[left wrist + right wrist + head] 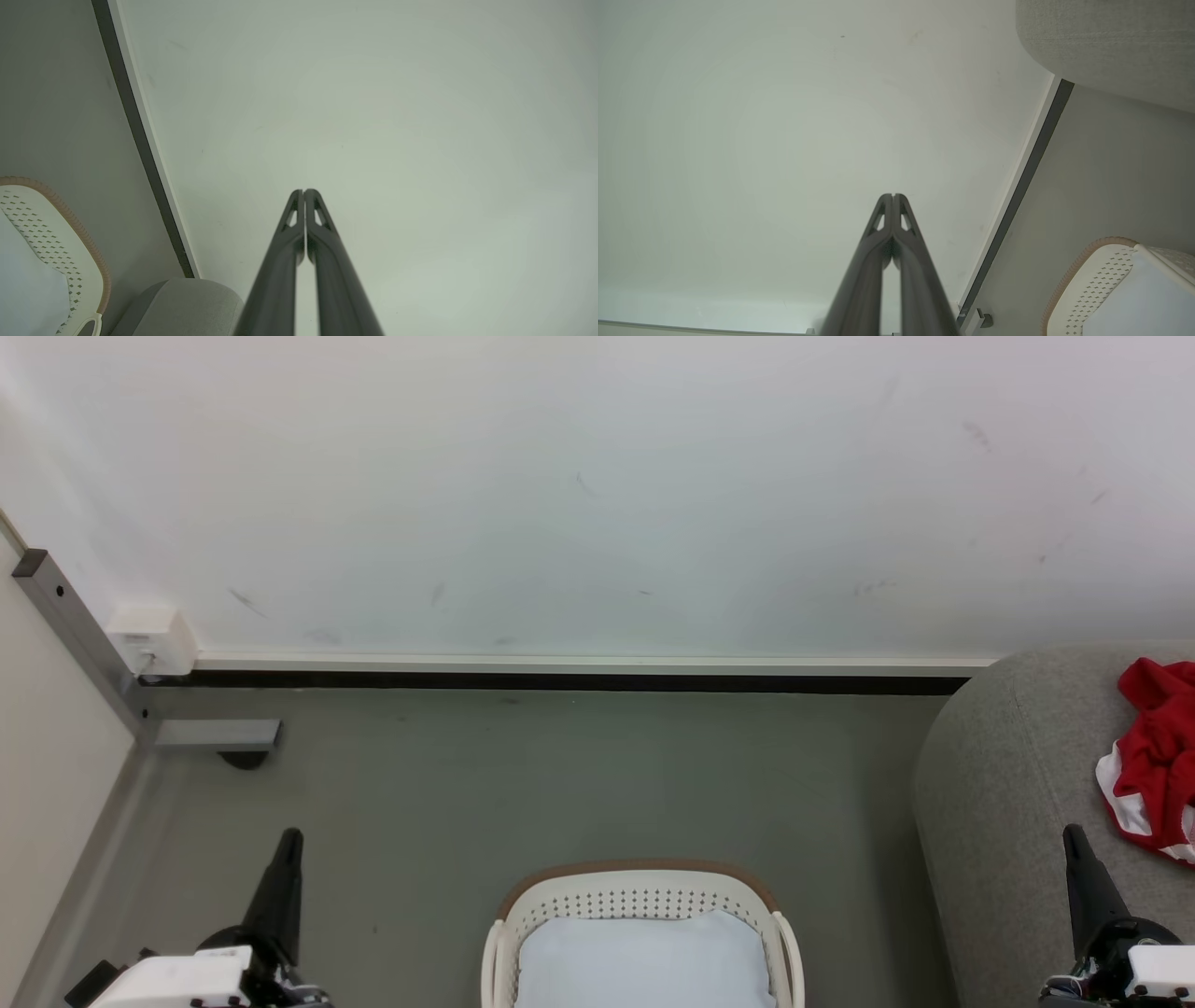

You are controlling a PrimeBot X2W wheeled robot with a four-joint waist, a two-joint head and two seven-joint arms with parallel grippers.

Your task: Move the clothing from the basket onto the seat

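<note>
Open floor (560, 775) between basket (644, 901) and wall (597, 476) (sofa (1008, 784) close on the right)

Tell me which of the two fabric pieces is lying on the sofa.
The red clothing with white trim, on the grey sofa; the pale bluish cloth lies in the basket instead.

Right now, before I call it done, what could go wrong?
The basket is cut off by the head view's bottom edge, so a garment could hide beyond the liner. The clothing on the sofa appears near the right gripper; a swing might drag it off.
</note>
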